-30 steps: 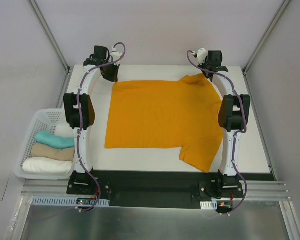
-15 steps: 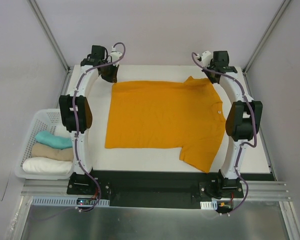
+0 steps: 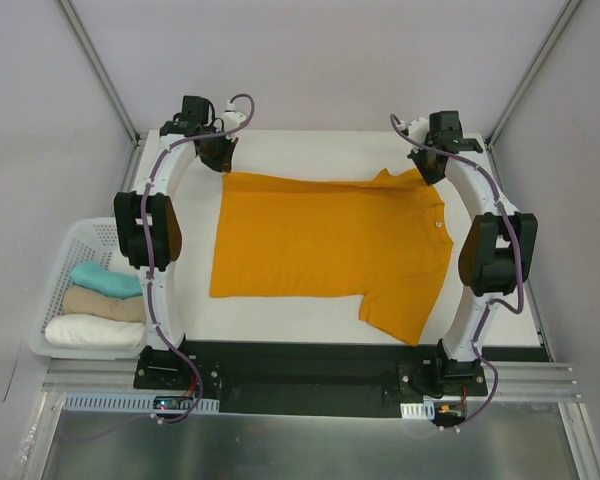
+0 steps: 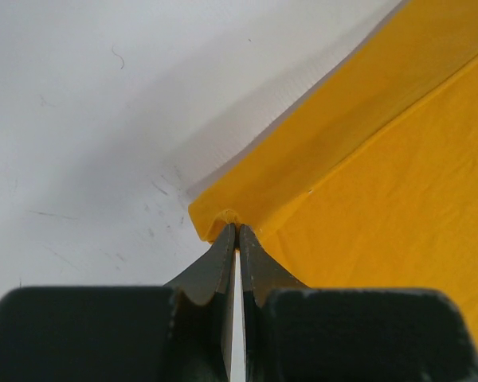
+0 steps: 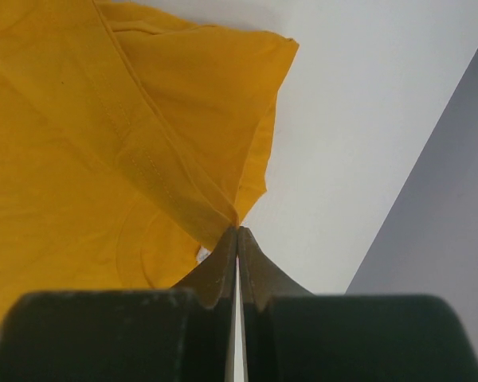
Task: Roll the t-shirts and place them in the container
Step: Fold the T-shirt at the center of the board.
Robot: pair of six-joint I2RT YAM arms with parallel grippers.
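Note:
A bright orange t-shirt lies spread on the white table, its far edge folded over towards me. My left gripper is shut on the shirt's far left corner; in the left wrist view the tips pinch the orange cloth. My right gripper is shut on the far right shoulder edge; in the right wrist view the tips pinch a fold of orange cloth. Rolled teal, tan and white t-shirts lie in the basket.
A white plastic basket stands off the table's left edge. A short sleeve of the orange shirt lies towards the near right. Grey walls and metal posts surround the table.
Both grippers have drawn the shirt's far edge towards me, making a fold along the back. The right arm has swung out to the right and its elbow has dropped lower in view.

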